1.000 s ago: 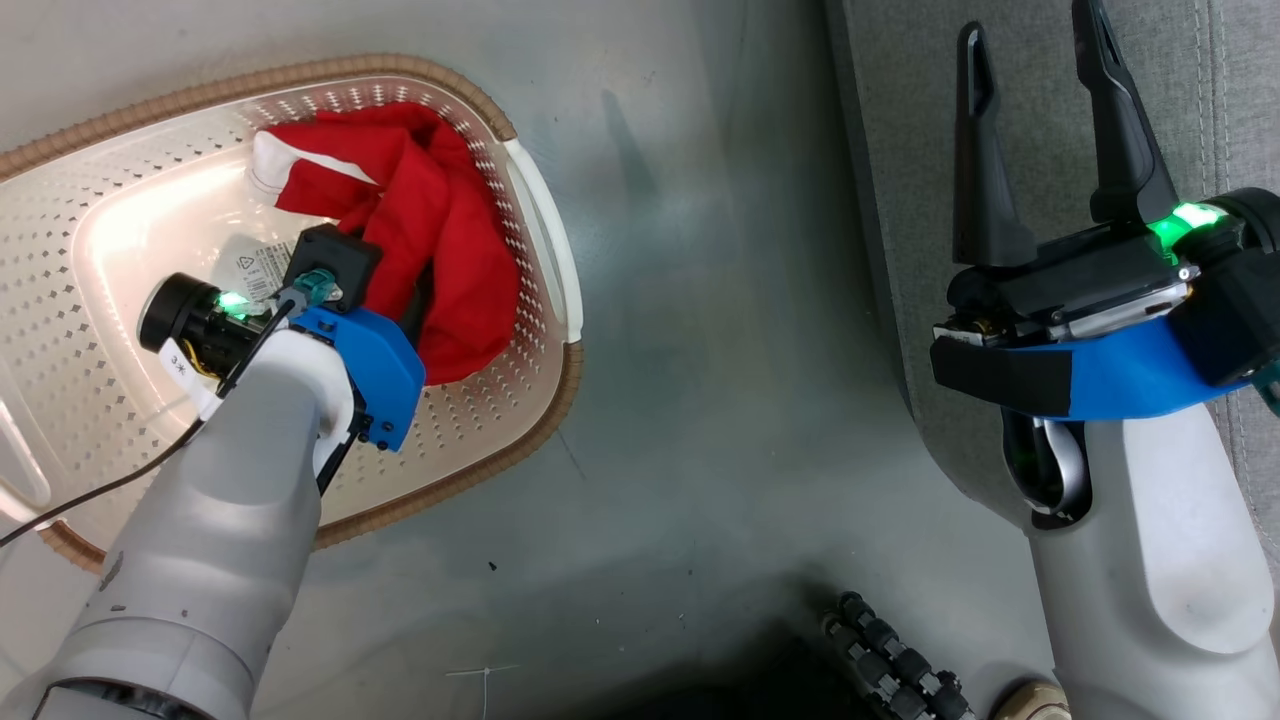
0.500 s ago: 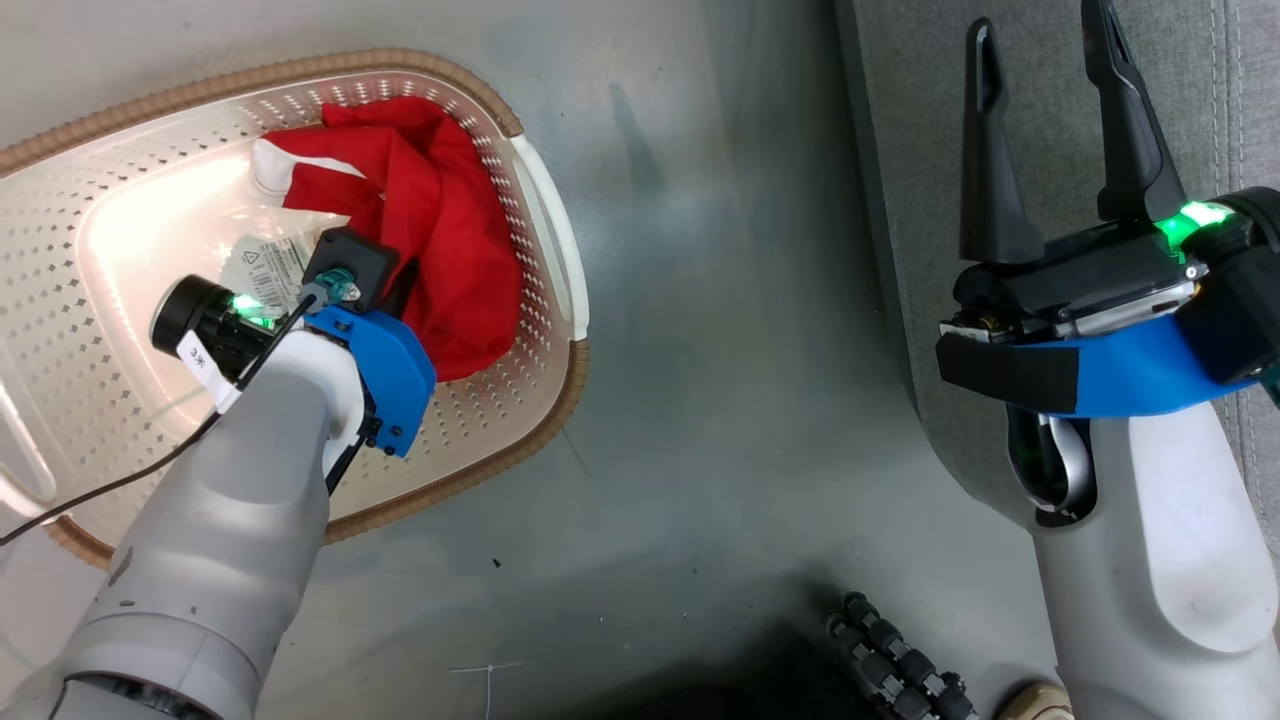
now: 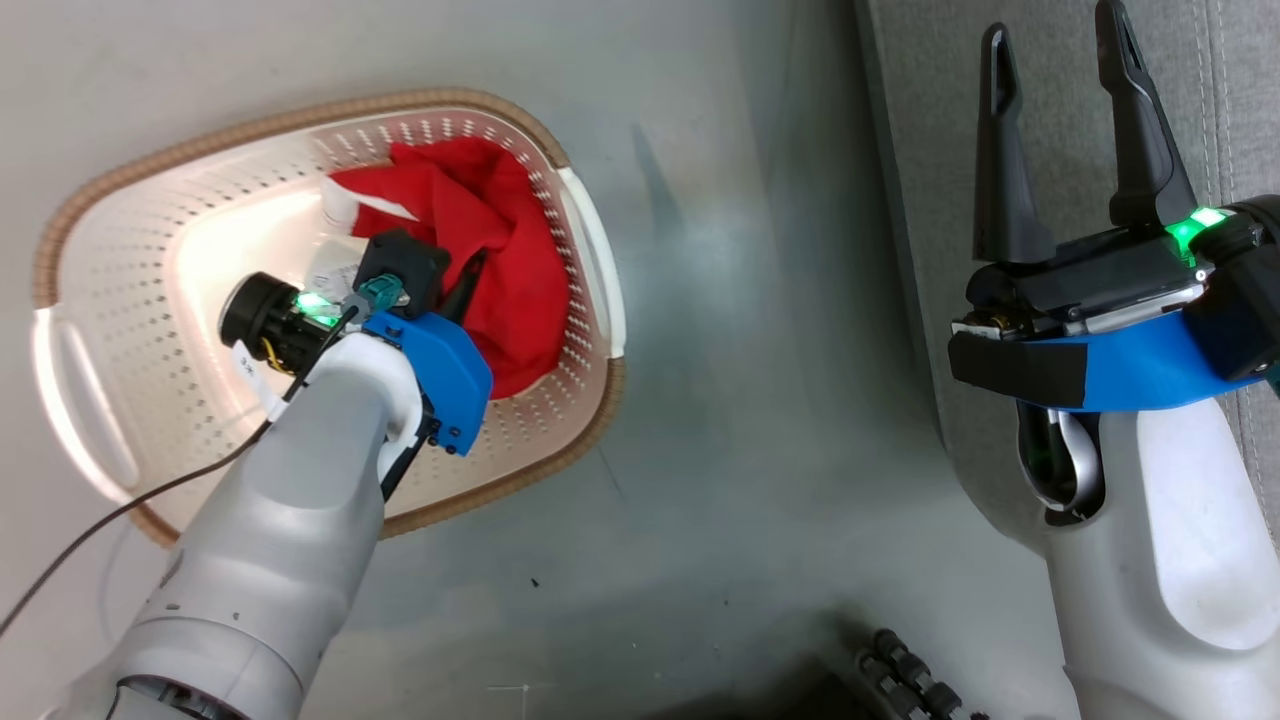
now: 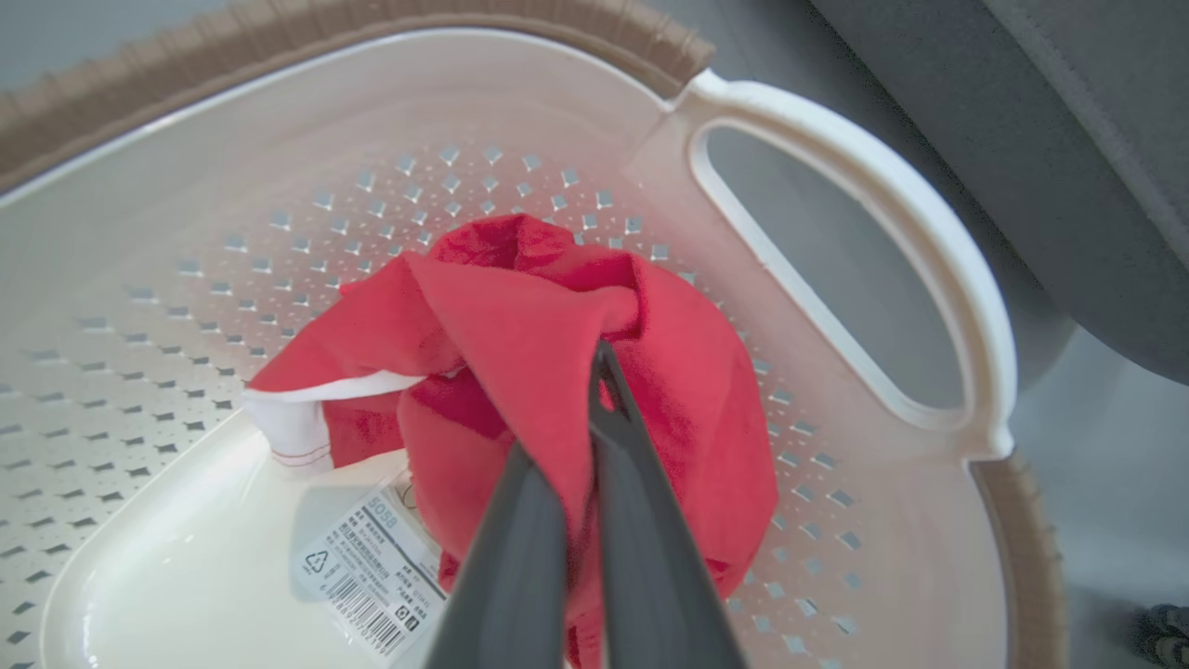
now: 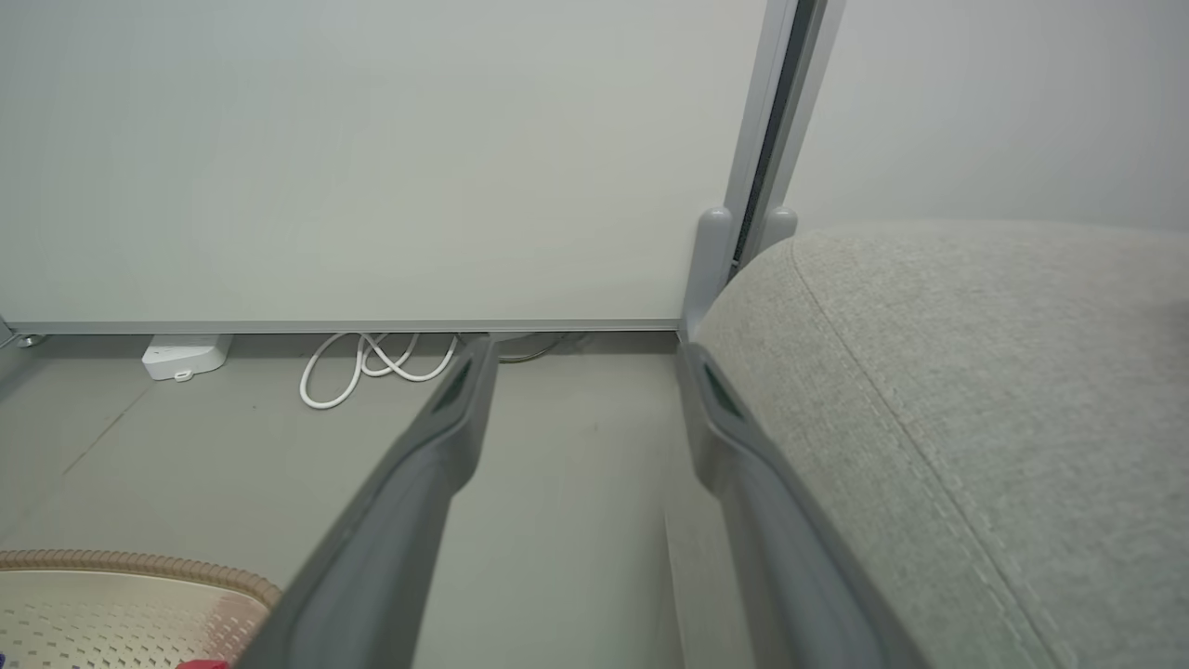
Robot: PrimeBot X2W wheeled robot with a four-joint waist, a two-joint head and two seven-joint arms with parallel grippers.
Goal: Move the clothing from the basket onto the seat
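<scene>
The left gripper point(image 4: 599, 367) is clenched on a fold of the red clothing point(image 4: 520, 307), which lies bunched inside the basket point(image 4: 279, 139) against the wall by its white handle point(image 4: 929, 279), on the side nearest the seat point(image 3: 930, 120). The right gripper point(image 3: 1050, 30) hovers over the seat's edge, fingers spread, grasping nothing

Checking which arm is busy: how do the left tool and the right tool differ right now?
The left tool is shut, pinching the red clothing; the right tool is open and holds nothing. The left tool reaches down inside the basket; the right tool hangs by the edge of the seat, away from the basket. Both have two long dark fingers.
</scene>
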